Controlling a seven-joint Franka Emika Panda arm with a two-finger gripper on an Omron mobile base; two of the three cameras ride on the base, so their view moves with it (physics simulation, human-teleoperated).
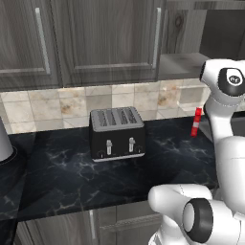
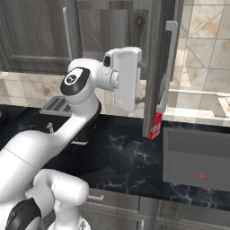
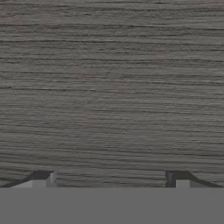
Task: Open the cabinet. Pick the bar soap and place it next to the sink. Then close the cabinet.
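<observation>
I have the gripper (image 3: pixel 112 177) spread wide and holding nothing, its two fingertips (image 3: pixel 43 176) standing well apart with only wood grain of the cabinet (image 3: pixel 112 87) straight ahead of them, very close.

My worry is the open door (image 2: pixel 155 67). It stands edge-on just beside the hand, its silver handle (image 2: pixel 168 63) on the far side from the fingers. If I push forward blind, I judge the fingers will strike the wood instead of entering the opening, and a sideways swing could knock the door or the red-and-white box (image 2: pixel 155 126) standing below it on the countertop (image 2: pixel 121 157).

I cannot see the bar soap anywhere, so I cannot say where on the shelf it lies relative to the fingers.

The right base view gives me the sink (image 2: pixel 197 159), low and beyond the door from the hand. The left base view gives me the toaster (image 1: pixel 117 134) and two closed doors instead.
</observation>
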